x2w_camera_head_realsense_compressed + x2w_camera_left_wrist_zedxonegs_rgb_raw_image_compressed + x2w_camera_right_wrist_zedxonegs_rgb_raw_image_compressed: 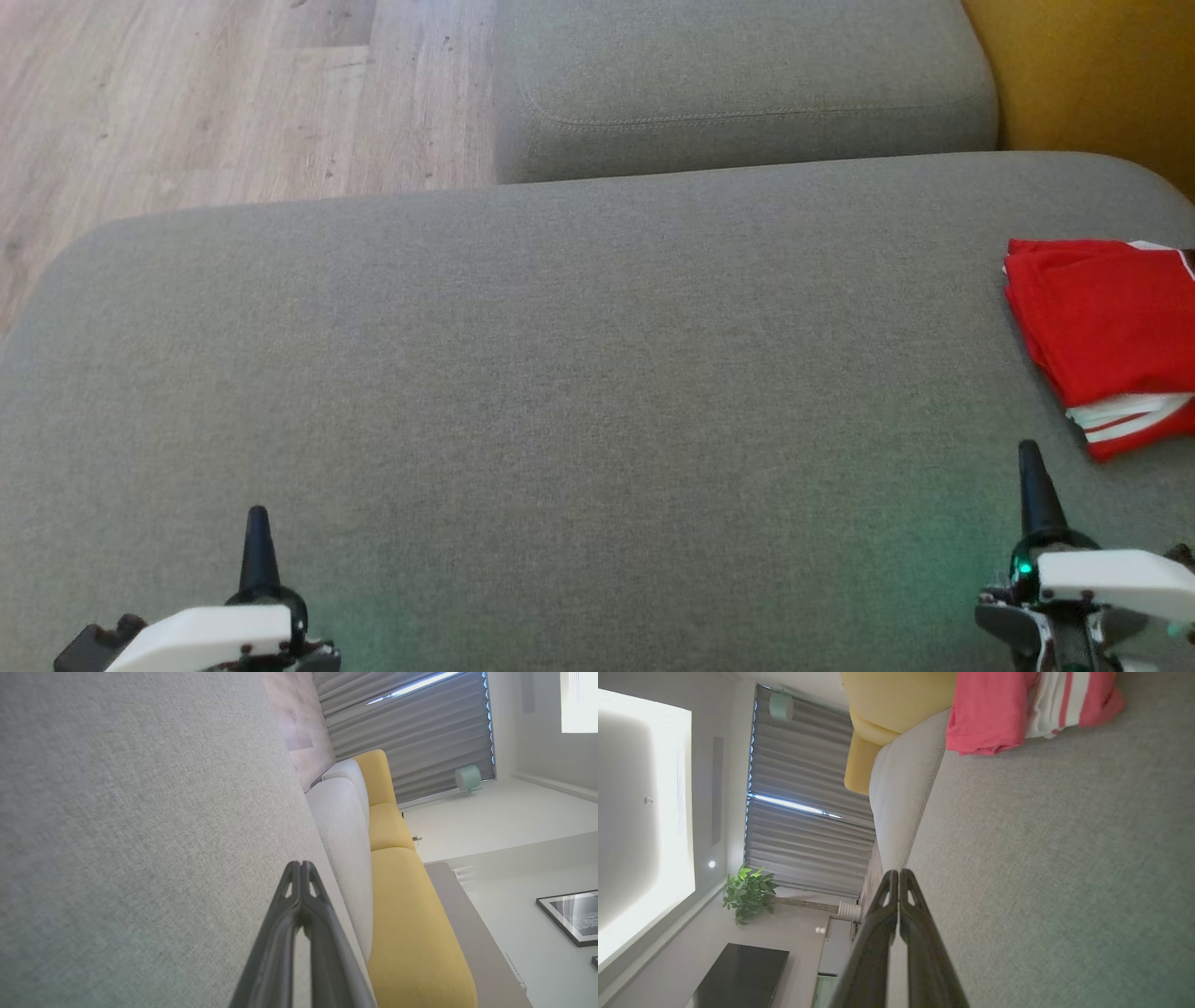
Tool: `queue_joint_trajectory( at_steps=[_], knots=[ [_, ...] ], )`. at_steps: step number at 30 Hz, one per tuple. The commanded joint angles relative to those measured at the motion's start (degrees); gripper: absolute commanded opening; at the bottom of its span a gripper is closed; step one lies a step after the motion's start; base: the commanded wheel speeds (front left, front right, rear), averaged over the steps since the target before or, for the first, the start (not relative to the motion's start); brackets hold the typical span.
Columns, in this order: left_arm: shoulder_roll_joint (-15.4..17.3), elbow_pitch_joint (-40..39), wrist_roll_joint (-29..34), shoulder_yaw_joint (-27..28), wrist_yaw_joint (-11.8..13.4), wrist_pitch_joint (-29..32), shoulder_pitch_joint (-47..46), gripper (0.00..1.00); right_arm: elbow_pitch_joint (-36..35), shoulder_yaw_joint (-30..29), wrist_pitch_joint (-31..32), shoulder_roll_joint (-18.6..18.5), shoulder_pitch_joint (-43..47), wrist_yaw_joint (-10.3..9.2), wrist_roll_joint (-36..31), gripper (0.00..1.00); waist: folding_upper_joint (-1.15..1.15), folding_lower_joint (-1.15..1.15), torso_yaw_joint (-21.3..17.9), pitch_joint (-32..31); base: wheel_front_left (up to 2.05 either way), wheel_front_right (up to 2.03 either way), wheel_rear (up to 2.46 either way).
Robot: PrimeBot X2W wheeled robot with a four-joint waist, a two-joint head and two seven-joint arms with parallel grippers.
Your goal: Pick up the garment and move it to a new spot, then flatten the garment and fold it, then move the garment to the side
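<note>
Folded garment (1102,327) is lying at the cushion's (560,373) right edge, apparently set aside. I am holding left end effector (259,521) and right end effector (1030,455) far apart, empty, clear of it.

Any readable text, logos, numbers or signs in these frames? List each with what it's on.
None readable.
The red garment has white stripes, no lettering in sight.
The framed picture is too blurred to tell whether it carries text.
The grey cushion is plain fabric.
</note>
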Motion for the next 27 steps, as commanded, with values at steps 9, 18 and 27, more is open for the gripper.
queue_joint_trajectory(
  at_steps=[9, 18, 27],
  knots=[
    [0.6, -1.2, -7.3, 3.4, -1.3, 1.9, -5.3, 0.0, -1.6, -0.1, 2.0, -1.4, -5.1, -0.04, 7.8, 0.0, 0.0, 0.0, -0.3, 0.5, 0.0, 0.0, 0.0],
    [0.5, -0.8, -12.6, 4.8, -2.1, 3.2, -6.8, 0.0, -1.4, -0.7, 3.4, -1.4, -6.6, -0.04, 13.3, 0.0, 0.0, 0.0, -0.5, 1.0, 0.0, 0.0, 0.0],
    [0.5, -0.5, -18.1, 6.2, -2.8, 4.7, -8.3, 0.0, -1.3, -1.4, 4.8, -1.4, -8.2, -0.04, 19.1, 0.0, 0.0, 0.0, -0.8, 1.4, 0.0, 0.0, 0.0]
  ],
)
